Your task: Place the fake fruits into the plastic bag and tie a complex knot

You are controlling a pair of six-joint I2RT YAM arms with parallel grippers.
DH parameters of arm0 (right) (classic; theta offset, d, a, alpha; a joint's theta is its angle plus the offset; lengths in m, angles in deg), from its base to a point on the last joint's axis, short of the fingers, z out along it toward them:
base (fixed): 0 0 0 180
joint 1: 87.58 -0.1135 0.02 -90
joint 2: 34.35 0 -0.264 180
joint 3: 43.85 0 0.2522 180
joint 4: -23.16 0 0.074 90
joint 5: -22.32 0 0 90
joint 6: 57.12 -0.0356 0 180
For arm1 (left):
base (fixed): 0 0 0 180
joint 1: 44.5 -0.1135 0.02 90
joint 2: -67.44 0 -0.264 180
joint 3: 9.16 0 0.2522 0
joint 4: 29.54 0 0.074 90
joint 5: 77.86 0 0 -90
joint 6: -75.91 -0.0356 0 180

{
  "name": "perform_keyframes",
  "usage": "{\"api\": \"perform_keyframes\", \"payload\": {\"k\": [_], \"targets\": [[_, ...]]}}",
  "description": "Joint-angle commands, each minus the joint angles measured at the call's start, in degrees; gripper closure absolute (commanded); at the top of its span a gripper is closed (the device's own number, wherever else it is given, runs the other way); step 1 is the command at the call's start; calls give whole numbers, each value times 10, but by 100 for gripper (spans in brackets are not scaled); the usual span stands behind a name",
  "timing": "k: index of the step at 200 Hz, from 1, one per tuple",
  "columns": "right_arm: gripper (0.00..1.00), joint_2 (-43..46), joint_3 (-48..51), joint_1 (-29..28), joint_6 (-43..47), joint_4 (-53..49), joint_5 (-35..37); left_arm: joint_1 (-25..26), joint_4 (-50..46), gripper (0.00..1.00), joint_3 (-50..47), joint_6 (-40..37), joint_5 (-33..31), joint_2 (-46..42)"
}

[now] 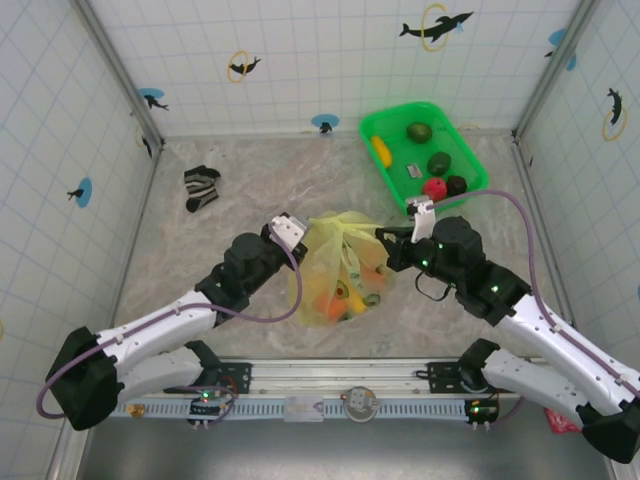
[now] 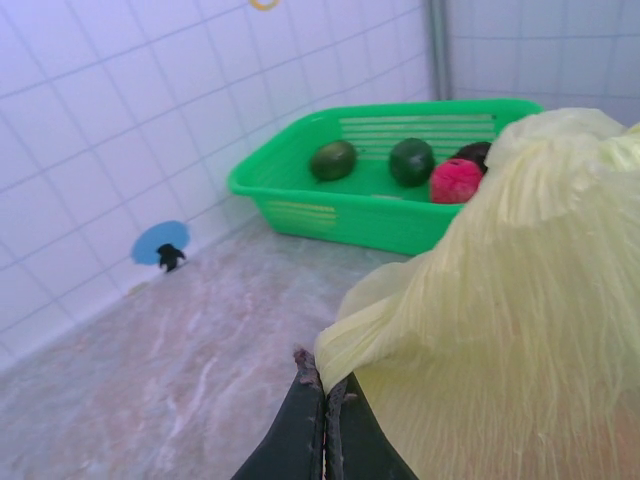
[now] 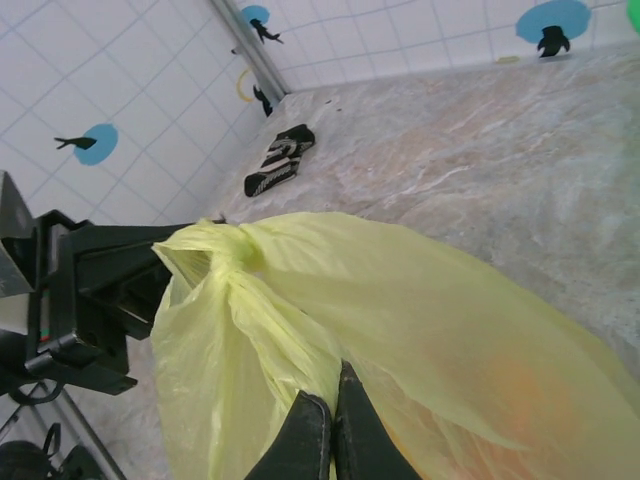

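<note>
1. Plastic bag [image 1: 338, 270] stands in the middle of the table [image 1: 260, 170], between the two grippers. It is pale yellow and half transparent, and orange and yellow fake fruits [image 1: 335, 298] show through its lower part.
2. Far to the left, a striped sock [image 1: 200, 187] lies well apart from the bag and has no part in the task.
3. The left gripper [image 1: 296, 237] is at the left side of the bag's top. In its wrist view the jaws are pressed fully together, and a fold of the bag's film is caught between them.
4. At the bag's mouth the film is gathered into a knot [image 3: 235, 245], a twisted lump. To me it looks loose and not complex yet.
5. The right gripper [image 1: 385, 240] is at the right side of the top. Its jaws are also fully closed, and they pinch a strip of film coming from the knot.
6. Far to the right, the green basket [image 1: 402, 108] holds several more fruits: yellow, green, red and dark.
7. To do this step well, I would pull both sides apart evenly and slowly, almost level with the table. The film is thin, so a sudden pull may tear it or let it slip out. The bag should rest on the table, so the fruits' weight does not drag on the knot.
</note>
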Motion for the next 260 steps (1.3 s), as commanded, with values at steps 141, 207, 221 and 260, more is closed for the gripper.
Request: {"api": "perform_keyframes", "payload": {"k": [141, 207, 221, 260], "targets": [[100, -58, 8, 14, 21, 32, 9, -4, -220, 100, 205, 69, 136, 43], [100, -82, -1, -23, 52, 47, 44, -4, -256, 100, 244, 11, 69, 23], [100, -80, -7, -27, 60, 40, 59, -4, -257, 100, 243, 12, 69, 28], [100, -58, 11, -29, 40, 61, 103, -3, -214, 100, 178, 60, 71, 8]]}}
